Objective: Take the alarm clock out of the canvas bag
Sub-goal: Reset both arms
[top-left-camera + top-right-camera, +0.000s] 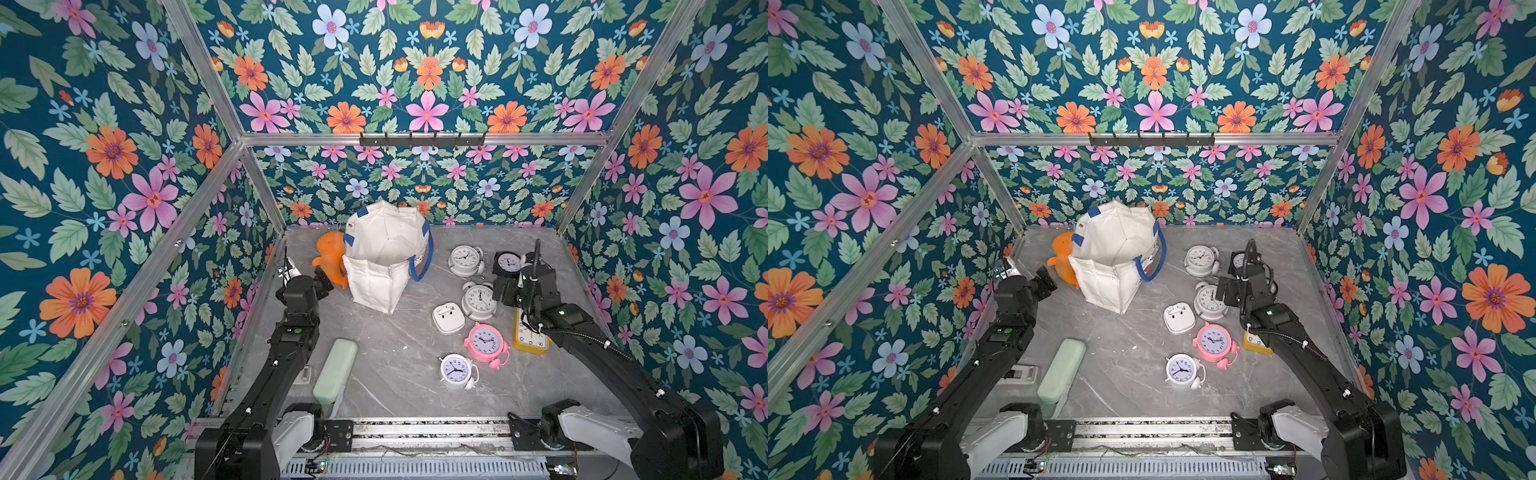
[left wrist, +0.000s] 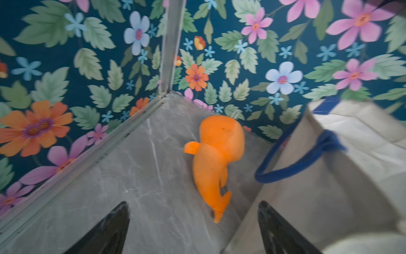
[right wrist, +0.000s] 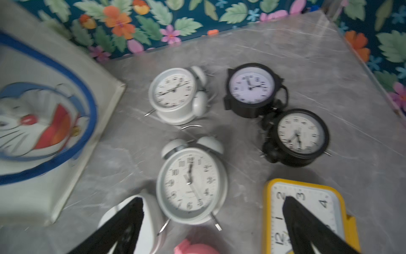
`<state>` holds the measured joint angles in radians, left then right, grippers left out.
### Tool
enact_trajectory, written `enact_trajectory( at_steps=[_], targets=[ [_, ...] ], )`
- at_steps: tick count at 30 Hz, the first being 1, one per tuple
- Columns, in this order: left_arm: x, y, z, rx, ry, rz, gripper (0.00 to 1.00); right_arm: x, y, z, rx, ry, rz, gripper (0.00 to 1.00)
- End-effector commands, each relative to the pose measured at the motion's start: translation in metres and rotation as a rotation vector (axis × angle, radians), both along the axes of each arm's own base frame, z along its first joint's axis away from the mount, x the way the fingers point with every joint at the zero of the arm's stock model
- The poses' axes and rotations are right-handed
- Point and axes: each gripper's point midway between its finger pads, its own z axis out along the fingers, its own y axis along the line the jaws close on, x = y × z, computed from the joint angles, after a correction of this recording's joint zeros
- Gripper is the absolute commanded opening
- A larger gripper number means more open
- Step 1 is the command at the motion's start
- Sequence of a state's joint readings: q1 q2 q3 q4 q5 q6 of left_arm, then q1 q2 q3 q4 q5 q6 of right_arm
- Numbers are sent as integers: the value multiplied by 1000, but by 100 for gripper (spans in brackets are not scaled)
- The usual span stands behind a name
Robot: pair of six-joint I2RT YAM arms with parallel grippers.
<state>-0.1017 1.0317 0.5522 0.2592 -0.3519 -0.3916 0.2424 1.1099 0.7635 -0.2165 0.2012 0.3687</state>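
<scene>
No clock is seen inside the upright, open canvas bag (image 1: 374, 286), the alarm clocks (image 1: 480, 300) being laid out to its right, so the left gripper (image 2: 193, 203), at the bag's left by the orange plush toy (image 1: 330, 251), and the right gripper (image 3: 213, 198), above those clocks, are held spread wide and empty, probably because nothing remains to be lifted out.

Top views high, looking down on whole table (image 1: 395, 374), wrist views low, close, both showing canvas bag (image 2: 318, 198)
</scene>
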Motion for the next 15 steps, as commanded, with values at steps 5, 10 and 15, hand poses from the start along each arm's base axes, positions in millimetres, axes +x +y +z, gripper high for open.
enact_trajectory(
  at_steps=[5, 10, 15],
  targets=[
    [-21, 40, -33, 195, -46, 202, 99, 7, -50, -12, -113, -158, -155, 99],
    [-24, 54, -63, 225, 13, 246, 100, 8, -65, -29, -202, -206, -175, 99],
    [-12, 44, -77, 217, -17, 163, 99, 14, -76, -55, -221, -189, -171, 99]
  ],
)
